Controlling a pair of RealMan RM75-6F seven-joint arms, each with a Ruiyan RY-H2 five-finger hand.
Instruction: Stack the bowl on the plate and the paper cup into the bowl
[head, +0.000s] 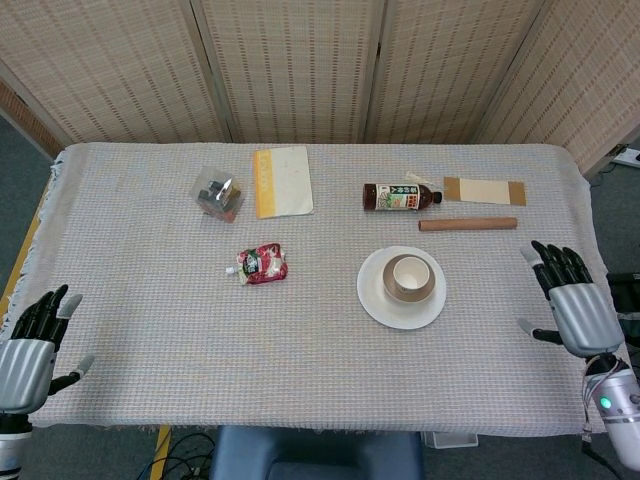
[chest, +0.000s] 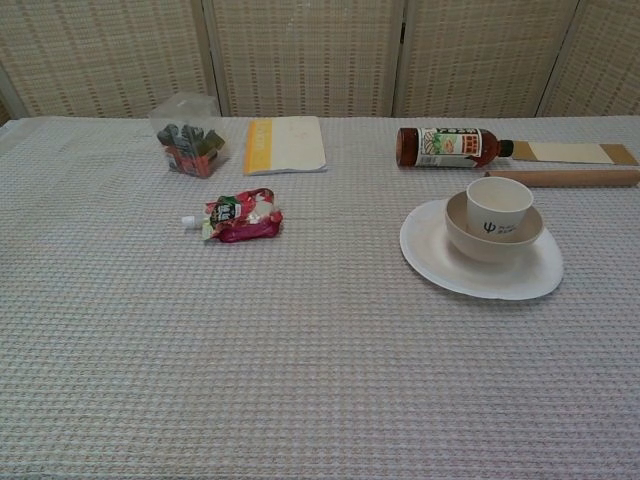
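Cup (chest: 499, 207) upright in bowl (chest: 493, 240), bowl on plate (chest: 440, 258); stack right of counter (head: 150, 300) centre. Bottle (chest: 447, 146) lying at 12 o'clock from stack, rod (chest: 575, 177) at 1 o'clock, card (chest: 570, 152) beyond rod. Pouch (chest: 240, 216) at 9 o'clock from plate, well apart; notebook (chest: 284, 143) and clear box (chest: 189, 135) at 11 o'clock. Left hand (head: 28, 345) at counter's near-left corner, fingers spread, holding nothing. Right hand (head: 573, 302) at near-right edge, fingers apart, apparently holding nothing; seen in head view only.
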